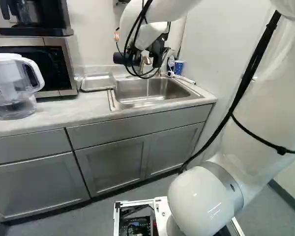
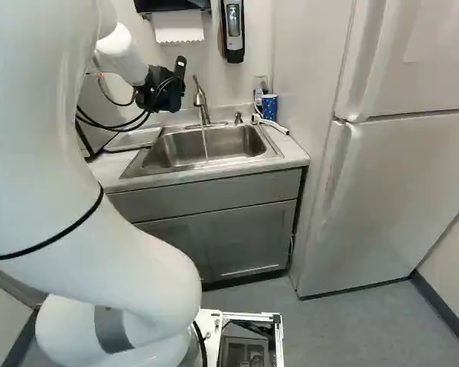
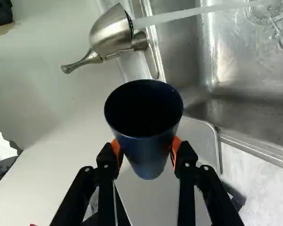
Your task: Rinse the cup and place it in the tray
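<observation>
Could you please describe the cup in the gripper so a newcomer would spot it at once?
Find the steel sink, then the black gripper near its faucet. Between the gripper's orange pads is a plain dark blue cup, its mouth facing the wrist camera. The other blue cup, speckled with white, stands on the counter by the wall.

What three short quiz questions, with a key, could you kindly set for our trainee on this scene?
1. True or false: water is running from the faucet into the sink.
2. Where is the tray? (a) in the sink; (b) on the counter, between the microwave and the sink; (c) on top of the microwave.
3. Fill in: the cup gripped by the hand is dark ____.

Key: 1 true; 2 b; 3 blue.
</observation>
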`<state>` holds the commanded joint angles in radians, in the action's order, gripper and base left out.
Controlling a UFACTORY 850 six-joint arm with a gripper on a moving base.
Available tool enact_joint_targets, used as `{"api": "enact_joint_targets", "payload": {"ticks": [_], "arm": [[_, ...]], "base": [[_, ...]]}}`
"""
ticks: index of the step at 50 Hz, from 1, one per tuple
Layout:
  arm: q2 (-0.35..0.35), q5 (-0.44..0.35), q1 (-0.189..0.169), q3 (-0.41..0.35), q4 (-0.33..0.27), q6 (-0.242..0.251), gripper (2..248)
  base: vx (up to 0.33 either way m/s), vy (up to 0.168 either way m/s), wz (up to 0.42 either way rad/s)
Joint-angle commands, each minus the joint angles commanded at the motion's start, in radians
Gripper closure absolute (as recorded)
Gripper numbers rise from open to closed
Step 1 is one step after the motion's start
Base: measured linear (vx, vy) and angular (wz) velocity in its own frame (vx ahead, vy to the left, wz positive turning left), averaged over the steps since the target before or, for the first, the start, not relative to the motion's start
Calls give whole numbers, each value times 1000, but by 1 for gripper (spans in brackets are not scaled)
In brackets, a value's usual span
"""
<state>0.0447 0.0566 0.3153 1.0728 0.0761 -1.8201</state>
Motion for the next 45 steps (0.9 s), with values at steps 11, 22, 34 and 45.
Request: {"api": "enact_joint_targets", "payload": {"ticks": [11, 22, 34, 45], "arm": [[0, 0, 0, 0, 0, 77, 130], [0, 0, 0, 0, 0, 190, 130], [0, 0, 0, 0, 0, 315, 130], [0, 0, 0, 0, 0, 431, 130]], "base": [[0, 0, 0], [0, 0, 0], [0, 0, 0], [0, 0, 0]]}}
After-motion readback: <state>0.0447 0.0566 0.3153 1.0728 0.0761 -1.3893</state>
